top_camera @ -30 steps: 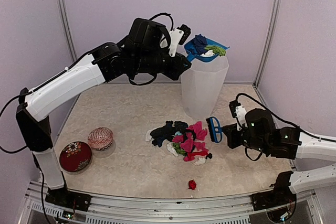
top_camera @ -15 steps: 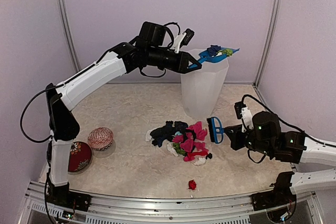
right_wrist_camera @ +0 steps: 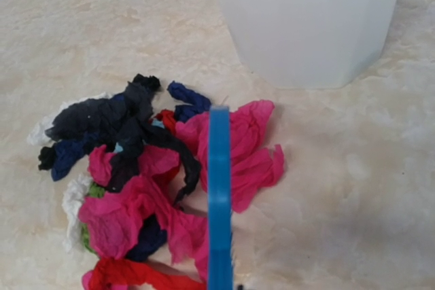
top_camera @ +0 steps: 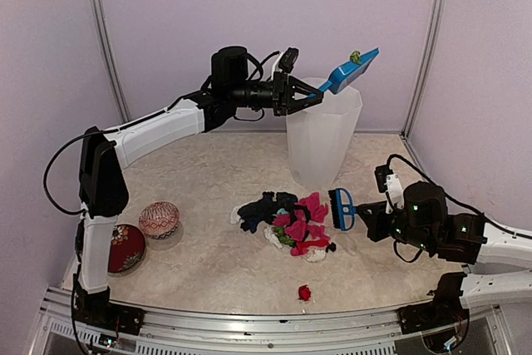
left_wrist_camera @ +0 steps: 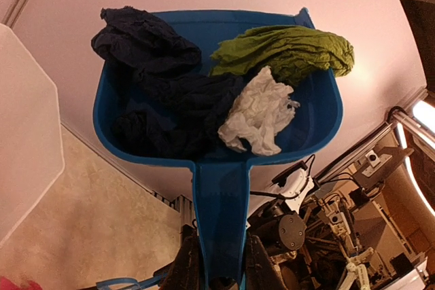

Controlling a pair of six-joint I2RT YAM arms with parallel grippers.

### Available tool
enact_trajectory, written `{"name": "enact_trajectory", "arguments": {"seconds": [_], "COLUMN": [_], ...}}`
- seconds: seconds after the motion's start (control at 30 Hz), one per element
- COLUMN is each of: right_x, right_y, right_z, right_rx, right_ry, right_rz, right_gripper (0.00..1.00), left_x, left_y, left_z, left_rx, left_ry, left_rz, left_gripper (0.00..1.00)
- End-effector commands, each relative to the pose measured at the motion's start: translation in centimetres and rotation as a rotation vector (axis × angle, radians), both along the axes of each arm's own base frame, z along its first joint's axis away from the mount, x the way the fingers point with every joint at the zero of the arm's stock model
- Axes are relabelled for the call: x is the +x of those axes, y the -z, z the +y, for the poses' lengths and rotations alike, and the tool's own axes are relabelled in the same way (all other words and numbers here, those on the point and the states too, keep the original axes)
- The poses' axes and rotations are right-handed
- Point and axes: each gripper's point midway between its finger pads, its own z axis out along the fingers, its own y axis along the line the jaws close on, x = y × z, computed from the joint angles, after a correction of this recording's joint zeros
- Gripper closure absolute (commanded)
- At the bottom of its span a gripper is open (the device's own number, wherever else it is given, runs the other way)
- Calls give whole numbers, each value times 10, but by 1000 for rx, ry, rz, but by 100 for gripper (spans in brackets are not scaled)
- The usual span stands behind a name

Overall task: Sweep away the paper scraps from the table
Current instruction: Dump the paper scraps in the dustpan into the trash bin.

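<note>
My left gripper [top_camera: 299, 96] [left_wrist_camera: 221, 263] is shut on the handle of a blue dustpan [top_camera: 353, 70] [left_wrist_camera: 224, 188], held tilted above the rim of the tall white bin [top_camera: 320, 139] [right_wrist_camera: 306, 18]. In the pan lie dark navy scraps [left_wrist_camera: 163, 93], a green scrap [left_wrist_camera: 285, 49] and a white one [left_wrist_camera: 258, 117]. A pile of paper scraps [top_camera: 287, 222] [right_wrist_camera: 136, 181], pink, black, red and white, sits on the table [top_camera: 208, 180] in front of the bin. My right gripper [top_camera: 366, 220] is shut on a blue brush [top_camera: 341, 207] [right_wrist_camera: 219, 195] just right of the pile; its fingers are hidden in the wrist view.
One red scrap [top_camera: 304, 292] lies alone near the table's front edge. Two round patterned objects, a dark red one [top_camera: 119, 247] and a pink one [top_camera: 159, 219], rest at the left. Walls and metal posts close in the back and both sides.
The left arm has stretched out toward the bin, and the dustpan has risen and tilted steeply over the rim. The right gripper with the brush has barely moved.
</note>
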Motion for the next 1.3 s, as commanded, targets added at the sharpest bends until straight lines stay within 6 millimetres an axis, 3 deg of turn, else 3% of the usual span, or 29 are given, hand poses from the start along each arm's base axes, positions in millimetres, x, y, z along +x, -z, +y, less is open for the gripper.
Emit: {"name": "enact_trajectory", "arguments": {"seconds": [0.0,0.3,0.73,0.87,0.97,1.1,1.2,1.27], "right_x": [1,0,-1,-1,-2,-1,-1,0], "right_y": [-4,-5,-3,-2,-4,-6,-7,-7], "right_z": [-4,-5,-4,-4,-3,-3,-2,0], "right_rx": [37,47,63,70,75,74,75,73], "right_ry": [17,22,20,19,15,17,14,10], "right_rz": [-11,-13,-4,1,1,-3,-2,1], "right_gripper": [100,100,100,100,100,100,100,100], "left_x": [-6,13,67,63,71,55,56,37], "left_y": [-21,-10,9,1,5,-10,-7,-14], "left_z": [4,0,10,13,24,7,6,-3], "left_rx": [-130,-215,-291,-360,-406,-385,-393,-385], "left_ry": [102,113,-82,-31,-32,43,35,61], "left_rz": [77,302,628,657,685,632,647,615], "left_gripper": [100,100,100,100,100,100,100,100]}}
